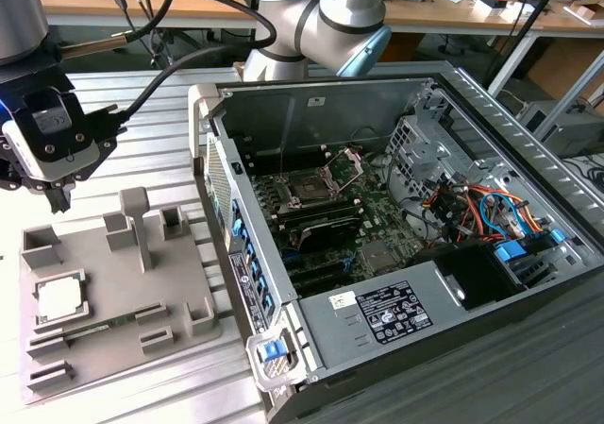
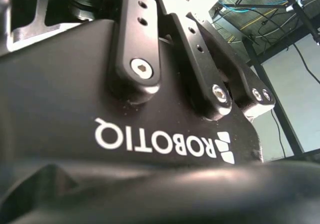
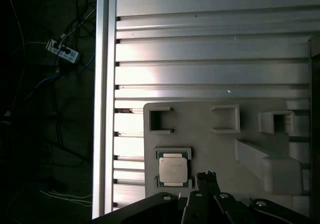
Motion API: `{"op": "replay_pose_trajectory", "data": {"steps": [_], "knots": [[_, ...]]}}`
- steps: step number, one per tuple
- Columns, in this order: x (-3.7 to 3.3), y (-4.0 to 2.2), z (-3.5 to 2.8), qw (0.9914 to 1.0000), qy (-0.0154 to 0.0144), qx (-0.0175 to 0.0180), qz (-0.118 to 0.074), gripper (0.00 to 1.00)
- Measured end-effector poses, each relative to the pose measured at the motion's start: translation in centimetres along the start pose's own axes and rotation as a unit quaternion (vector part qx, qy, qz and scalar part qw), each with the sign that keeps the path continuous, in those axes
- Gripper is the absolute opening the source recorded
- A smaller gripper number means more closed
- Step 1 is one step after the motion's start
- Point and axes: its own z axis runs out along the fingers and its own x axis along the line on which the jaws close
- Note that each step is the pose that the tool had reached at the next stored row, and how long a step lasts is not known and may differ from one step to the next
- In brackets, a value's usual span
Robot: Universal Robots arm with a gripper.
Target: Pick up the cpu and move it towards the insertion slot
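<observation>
The cpu point(image 1: 58, 296), a small square chip with a pale metal top, lies flat in a square nest on the grey fixture plate point(image 1: 175, 282) at the exterior view's left. In the first wrist view the cpu point(image 3: 174, 169) sits in the same nest. My gripper point(image 1: 60, 200) hangs above the plate's far left corner, higher than the chip and apart from it, shut with nothing in it. Its tips point(image 3: 206, 178) appear beside the chip in the first wrist view. The insertion slot point(image 1: 310, 188), a square socket with its metal bracket raised, lies on the motherboard inside the open computer case.
The computer case point(image 1: 528, 160) lies on its side at the exterior view's right, with a drive cage, coloured cables and a black power supply point(image 1: 491, 273) inside. The fixture plate carries raised posts point(image 1: 137, 221). The ribbed aluminium table ends at an edge point(image 3: 102, 99).
</observation>
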Motion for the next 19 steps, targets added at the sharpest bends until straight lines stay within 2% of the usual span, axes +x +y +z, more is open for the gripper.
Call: {"op": "replay_pose_trajectory", "data": {"steps": [19], "knots": [[0.04,-0.02,0.42,1.0,0.0,0.0,0.0,0.11]]}}
